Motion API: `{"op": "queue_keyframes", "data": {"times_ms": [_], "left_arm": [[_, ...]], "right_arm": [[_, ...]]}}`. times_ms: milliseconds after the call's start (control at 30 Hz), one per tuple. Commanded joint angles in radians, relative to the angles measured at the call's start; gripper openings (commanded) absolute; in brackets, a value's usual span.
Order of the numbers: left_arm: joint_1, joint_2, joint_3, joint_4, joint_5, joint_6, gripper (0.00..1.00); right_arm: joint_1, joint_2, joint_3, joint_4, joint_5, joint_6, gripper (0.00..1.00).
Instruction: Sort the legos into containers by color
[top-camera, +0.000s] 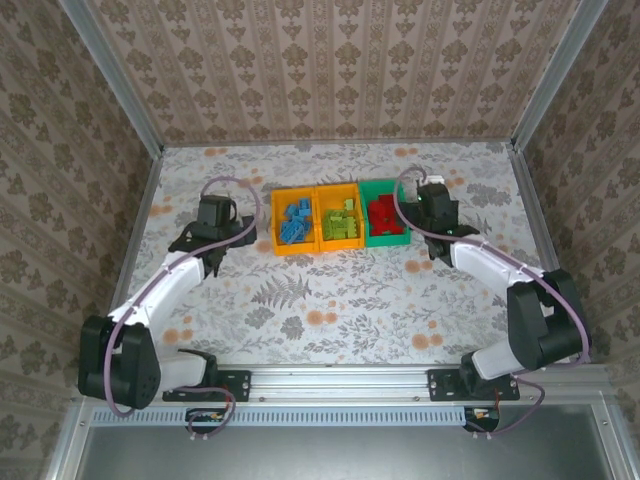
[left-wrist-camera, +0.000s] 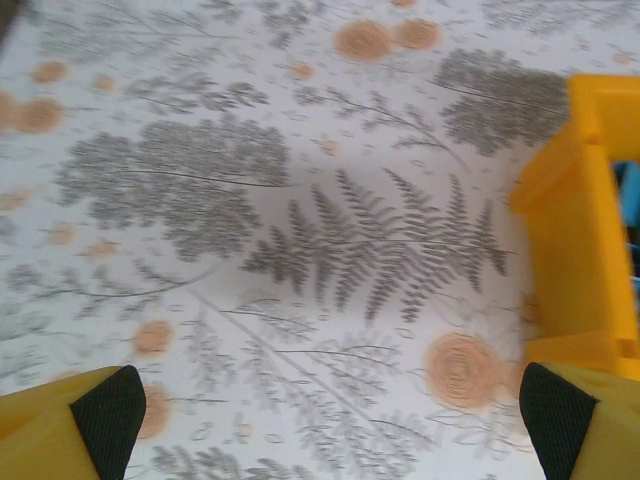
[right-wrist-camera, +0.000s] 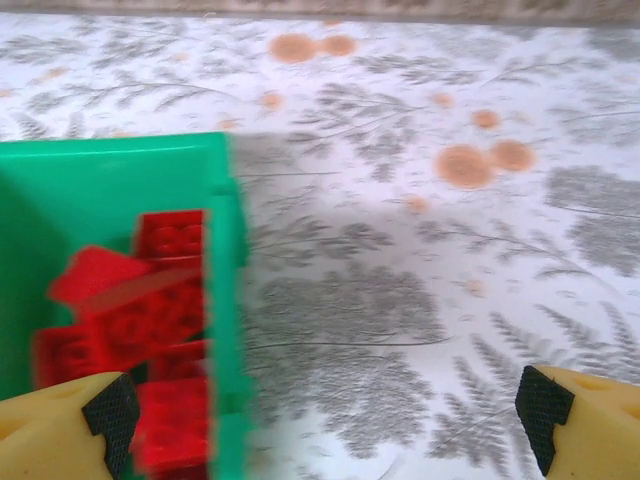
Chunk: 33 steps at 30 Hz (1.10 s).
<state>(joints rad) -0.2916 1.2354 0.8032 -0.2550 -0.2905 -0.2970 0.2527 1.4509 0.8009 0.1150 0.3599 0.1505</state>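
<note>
Three bins stand pushed side by side near the middle of a table (top-camera: 330, 300) draped in fern-and-flower cloth. The left arm (top-camera: 160, 290) and right arm (top-camera: 500, 270) reach in from the near edge to flank the row, which puts each end bin within one arm's easy reach. The left orange bin (top-camera: 295, 250) holds the blue bricks (top-camera: 295, 220), the middle orange bin (top-camera: 340, 247) the lime bricks (top-camera: 340, 222) and the green bin (top-camera: 386, 241) the red bricks (top-camera: 385, 213). With one colour to a bin and every brick that can be made out lying inside one, the sorting looks all but finished. The left pincer (top-camera: 215, 245) hangs just beside the left orange bin's outer wall. Its jaws are spread wide over bare cloth with nothing between them, the arm on the move. The right pincer (top-camera: 443, 240) hovers low at the green bin's right wall, jaws equally wide and empty. One fingertip (right-wrist-camera: 110, 410) sits above the red bricks, a pose that suggests a drop-off point, not a pick-up.
</note>
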Motion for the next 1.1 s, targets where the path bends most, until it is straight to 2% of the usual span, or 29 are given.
{"op": "queue_keyframes", "data": {"times_ms": [0, 133, 333, 533, 633, 733, 833, 900, 1067], "left_arm": [[0.011, -0.054, -0.026, -0.025, -0.229, 0.038, 1.00], [0.012, -0.092, -0.072, 0.031, -0.321, 0.089, 1.00], [0.011, -0.132, -0.148, 0.099, -0.392, 0.148, 1.00], [0.013, -0.203, -0.245, 0.210, -0.456, 0.191, 1.00], [0.013, -0.215, -0.273, 0.261, -0.454, 0.211, 1.00], [0.013, -0.212, -0.280, 0.281, -0.450, 0.234, 1.00], [0.013, -0.211, -0.299, 0.325, -0.446, 0.251, 1.00], [0.014, -0.214, -0.318, 0.365, -0.428, 0.266, 1.00], [0.033, -0.199, -0.380, 0.530, -0.341, 0.323, 1.00]], "right_arm": [[-0.044, -0.024, -0.117, 0.272, 0.144, -0.059, 1.00], [-0.074, -0.044, -0.152, 0.340, 0.124, -0.054, 1.00], [-0.074, -0.115, -0.244, 0.440, 0.103, -0.079, 1.00], [-0.090, -0.164, -0.352, 0.507, 0.145, -0.134, 1.00], [-0.124, -0.111, -0.398, 0.582, 0.127, -0.077, 1.00], [-0.131, -0.067, -0.391, 0.644, 0.120, -0.089, 0.99], [-0.141, 0.039, -0.377, 0.709, 0.066, -0.112, 0.98], [-0.154, 0.034, -0.342, 0.618, 0.022, -0.097, 0.97], [-0.187, 0.039, -0.368, 0.661, -0.094, -0.098, 0.97]]}}
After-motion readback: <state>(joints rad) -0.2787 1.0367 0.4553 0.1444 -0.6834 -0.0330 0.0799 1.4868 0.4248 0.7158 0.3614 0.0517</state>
